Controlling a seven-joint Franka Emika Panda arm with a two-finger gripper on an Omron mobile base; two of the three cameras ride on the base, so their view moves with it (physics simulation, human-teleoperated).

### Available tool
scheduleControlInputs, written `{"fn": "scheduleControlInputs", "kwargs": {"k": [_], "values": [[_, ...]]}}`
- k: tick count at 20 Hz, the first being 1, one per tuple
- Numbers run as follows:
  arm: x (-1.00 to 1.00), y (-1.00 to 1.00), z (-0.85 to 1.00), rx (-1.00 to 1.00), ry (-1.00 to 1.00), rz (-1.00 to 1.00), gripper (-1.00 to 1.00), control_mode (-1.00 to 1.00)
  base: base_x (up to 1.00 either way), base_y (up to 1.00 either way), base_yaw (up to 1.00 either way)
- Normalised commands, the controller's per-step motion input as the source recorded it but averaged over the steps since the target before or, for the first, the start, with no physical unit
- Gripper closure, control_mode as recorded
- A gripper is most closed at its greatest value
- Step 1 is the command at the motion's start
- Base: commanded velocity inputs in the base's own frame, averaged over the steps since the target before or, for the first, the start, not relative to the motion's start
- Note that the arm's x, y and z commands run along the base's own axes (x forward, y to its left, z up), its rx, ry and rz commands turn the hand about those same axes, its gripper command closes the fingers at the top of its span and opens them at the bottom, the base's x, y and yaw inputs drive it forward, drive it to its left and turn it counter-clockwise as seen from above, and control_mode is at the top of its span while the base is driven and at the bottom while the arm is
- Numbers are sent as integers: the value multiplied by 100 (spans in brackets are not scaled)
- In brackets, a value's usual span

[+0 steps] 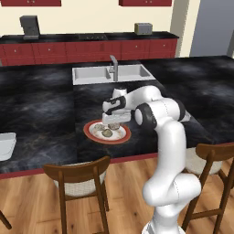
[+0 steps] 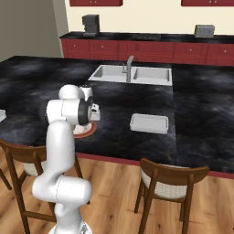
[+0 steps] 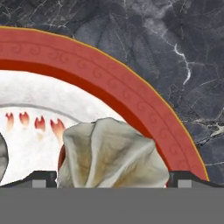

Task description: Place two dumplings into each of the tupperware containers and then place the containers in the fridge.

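Several dumplings (image 1: 107,133) lie on a round red-rimmed plate (image 1: 91,135) on the dark island counter. My gripper (image 1: 111,121) hangs low over the plate's far side, open. In the hand view one pale folded dumpling (image 3: 113,155) sits right between the two fingertips (image 3: 43,177), and they stand clear of its sides. The plate's red rim (image 3: 131,94) curves behind it. One white tupperware container (image 2: 149,123) rests on the counter right of the arm. The other tupperware container (image 1: 4,145) shows at the left edge. A tall grey fridge (image 1: 212,27) stands at the back right.
A double sink with a faucet (image 1: 113,67) lies beyond the plate. Wooden chairs (image 1: 77,176) stand along the island's near edge. The back counter holds a coffee machine (image 1: 29,26) and a toaster (image 1: 143,28).
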Motion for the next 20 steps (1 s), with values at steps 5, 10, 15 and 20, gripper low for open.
{"fn": "scheduleControlInputs", "kwargs": {"k": [5,10,15,20], "values": [[2,0,-9,0,1,1,100,-100,0,0,0],[0,-7,6,0,0,0,100,-100,0,0,0],[-2,-71,33,1,0,0,100,-100,0,0,0],[0,-99,24,0,0,-2,100,-100,0,0,0]]}}
